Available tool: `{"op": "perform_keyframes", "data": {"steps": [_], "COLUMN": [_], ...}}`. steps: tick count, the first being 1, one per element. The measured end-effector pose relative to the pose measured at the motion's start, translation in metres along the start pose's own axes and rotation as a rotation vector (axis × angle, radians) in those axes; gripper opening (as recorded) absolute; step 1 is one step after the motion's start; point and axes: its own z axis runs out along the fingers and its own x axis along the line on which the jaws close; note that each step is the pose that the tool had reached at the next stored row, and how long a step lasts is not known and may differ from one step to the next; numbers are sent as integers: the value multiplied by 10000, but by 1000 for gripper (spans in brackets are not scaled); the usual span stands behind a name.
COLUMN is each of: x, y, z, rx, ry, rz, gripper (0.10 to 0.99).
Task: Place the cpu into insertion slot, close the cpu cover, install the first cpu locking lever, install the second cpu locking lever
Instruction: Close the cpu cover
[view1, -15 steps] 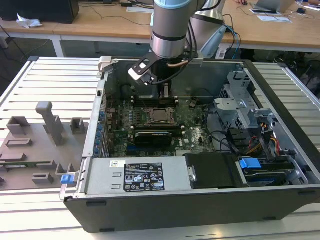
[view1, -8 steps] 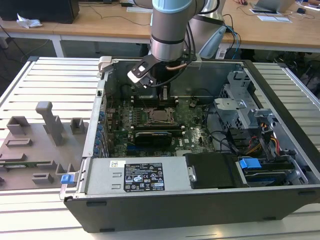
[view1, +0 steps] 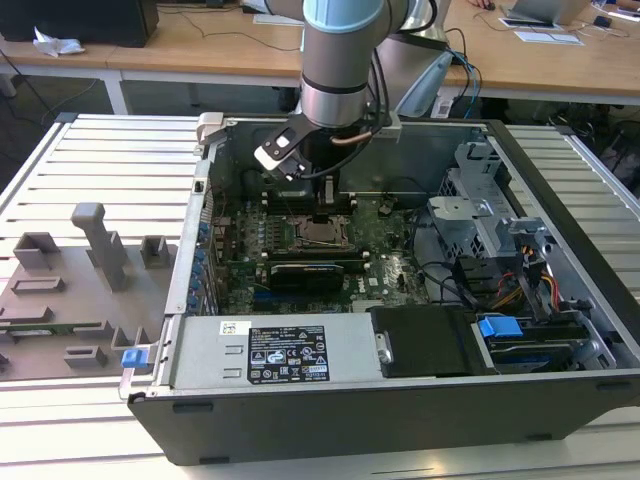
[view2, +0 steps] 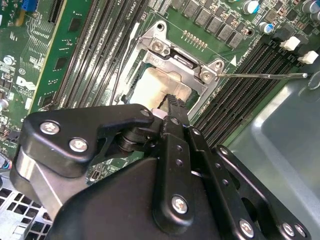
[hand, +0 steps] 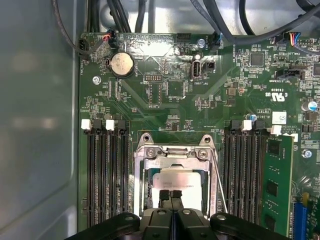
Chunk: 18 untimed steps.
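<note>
The insertion slot (view1: 322, 233) sits mid-motherboard inside the open computer case. In both wrist views the cpu (hand: 186, 181) (view2: 152, 86) lies in it, pale silvery top showing through the window of the cpu cover (hand: 172, 154) (view2: 181, 61), which lies flat over the socket. One thin locking lever (hand: 219, 184) (view2: 262, 76) angles away from the socket's side. My gripper (hand: 171, 194) (view2: 172, 103) (view1: 325, 205) hangs right over the cpu's top, fingertips pressed together with nothing between them; whether they touch the chip I cannot tell.
Long black memory slots (hand: 102, 175) flank the socket, and a green memory card (hand: 277, 185) stands in one. Cables (hand: 120, 15) hang over the board edge. A drive cage (view1: 480, 200) and case walls close in. A grey fixture tray (view1: 70, 290) lies outside, on the exterior view's left.
</note>
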Motion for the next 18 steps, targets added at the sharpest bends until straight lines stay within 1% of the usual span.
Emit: {"op": "perform_keyframes", "data": {"steps": [3, 8, 14, 18], "x": [0, 0, 2, 3], "y": [-6, -53, -181, -248], "z": [27, 56, 101, 129], "rx": [0, 0, 0, 0], "ry": [0, 0, 0, -1], "rz": [2, 0, 1, 0], "gripper": [106, 106, 106, 106]}}
